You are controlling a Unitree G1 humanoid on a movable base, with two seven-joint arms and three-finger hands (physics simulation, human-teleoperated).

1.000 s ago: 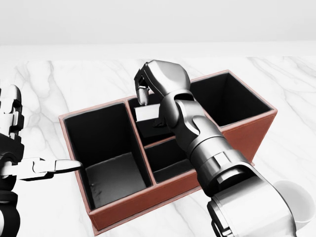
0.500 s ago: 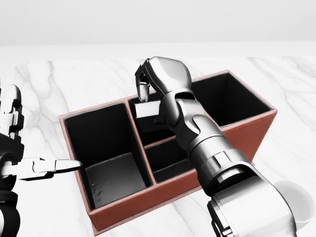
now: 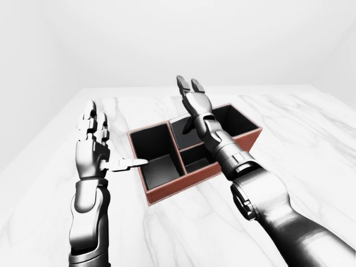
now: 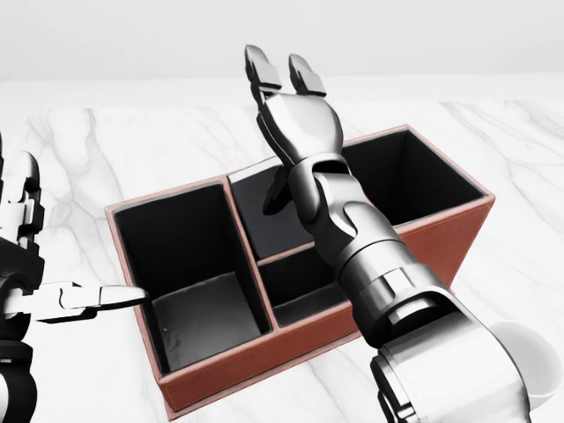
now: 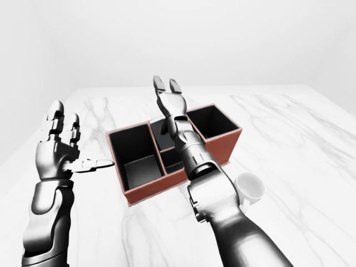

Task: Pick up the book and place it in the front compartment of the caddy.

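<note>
the right hand [image 4: 295, 119] stands above the caddy [image 4: 414, 238] with its fingers [image 4: 263, 69] released and stretched straight up, holding nothing. in the head view it rises over the upper middle compartment, its forearm running down to the bottom right of the picture and covering part of the lower middle compartment. the book can be seen in the upper middle compartment; its dark grey cover shows beside the wrist, with a white edge along its top.

the caddy is a reddish-brown box with black lining, set at a slant on the white marbled bench [image 4: 132, 141]. it has one large compartment at the head view's left, two smaller ones in the middle, one above the other, and one large one at the right. what shows of the large left, large right and lower middle compartments holds nothing.

the left hand [image 3: 93, 146] is held upright at the left of the caddy, palm turned toward it, fingers released and spread, grasping nothing. its thumb points sideways, the tip reaching the rim of the large left compartment; whether it touches is unclear.

a white mug [image 5: 250, 188] stands on the bench just beside the right forearm, near the caddy's lower right corner in the right-eye view.
</note>
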